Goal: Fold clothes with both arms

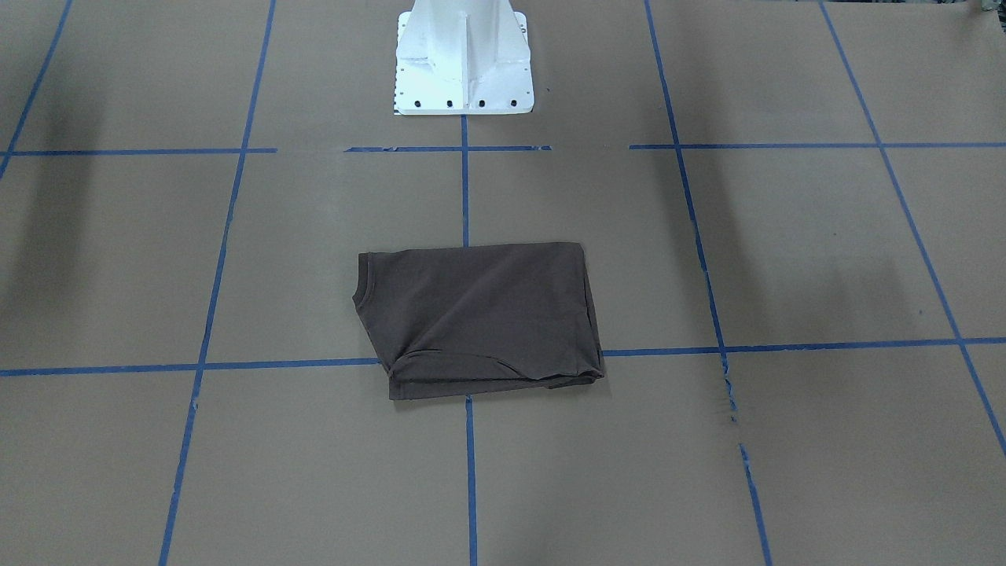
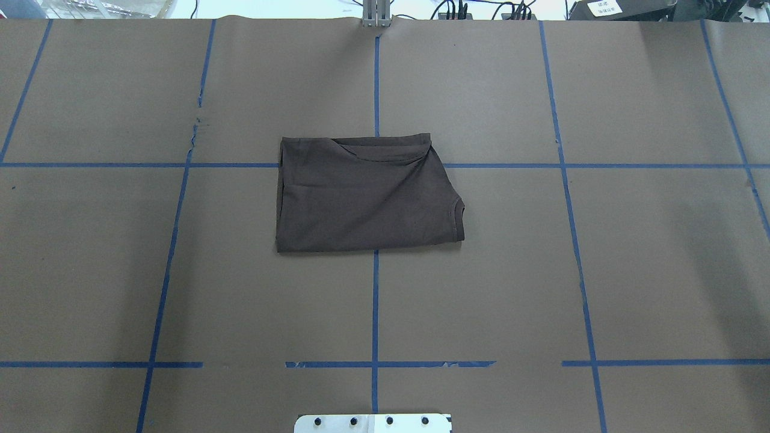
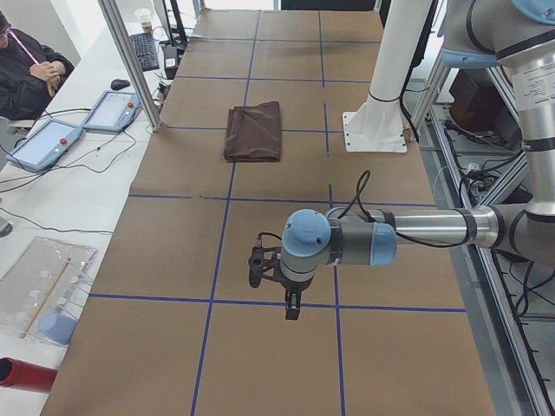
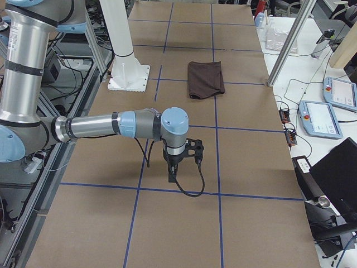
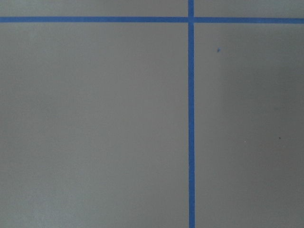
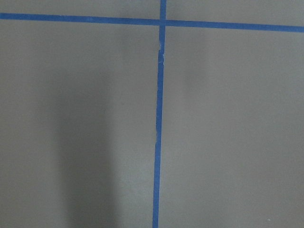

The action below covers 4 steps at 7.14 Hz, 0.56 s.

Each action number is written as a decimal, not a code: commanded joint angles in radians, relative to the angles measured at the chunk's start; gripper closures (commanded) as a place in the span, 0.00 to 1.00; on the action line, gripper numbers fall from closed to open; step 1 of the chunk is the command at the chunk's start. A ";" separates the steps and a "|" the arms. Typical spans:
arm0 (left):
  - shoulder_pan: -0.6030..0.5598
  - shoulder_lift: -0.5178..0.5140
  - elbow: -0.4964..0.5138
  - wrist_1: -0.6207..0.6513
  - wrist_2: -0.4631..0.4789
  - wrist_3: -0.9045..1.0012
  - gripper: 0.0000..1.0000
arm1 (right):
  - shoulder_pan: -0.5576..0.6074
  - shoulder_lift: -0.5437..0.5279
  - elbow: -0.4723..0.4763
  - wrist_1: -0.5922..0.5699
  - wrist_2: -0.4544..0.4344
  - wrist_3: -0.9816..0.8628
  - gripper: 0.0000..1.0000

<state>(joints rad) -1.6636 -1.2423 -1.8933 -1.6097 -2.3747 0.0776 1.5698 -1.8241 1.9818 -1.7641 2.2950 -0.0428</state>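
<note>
On the table [image 2: 90,270] the shirt [image 2: 367,195] lay centred, folded small
Folding looked done; left gripper [image 3: 292,308] and right gripper [image 4: 172,174] hung well apart from it, opening not tellable; next, a retreat at most

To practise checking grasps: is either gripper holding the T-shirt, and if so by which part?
Neither holds it. The T-shirt lies folded on the table, well apart from the left gripper and the right gripper.
</note>
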 commanded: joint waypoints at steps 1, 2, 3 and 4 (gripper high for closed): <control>0.001 0.000 -0.030 -0.004 0.002 -0.004 0.00 | -0.001 0.000 0.000 -0.001 0.006 0.004 0.00; 0.001 0.000 -0.033 -0.004 0.002 -0.004 0.00 | -0.001 0.000 0.002 0.000 0.017 0.004 0.00; 0.001 0.000 -0.033 -0.006 0.000 -0.004 0.00 | -0.001 0.008 0.002 0.000 0.018 0.004 0.00; 0.001 0.000 -0.033 -0.006 0.000 -0.004 0.00 | -0.001 0.019 0.000 -0.001 0.020 0.006 0.00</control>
<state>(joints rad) -1.6629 -1.2426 -1.9258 -1.6147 -2.3741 0.0737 1.5693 -1.8165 1.9830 -1.7645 2.3116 -0.0382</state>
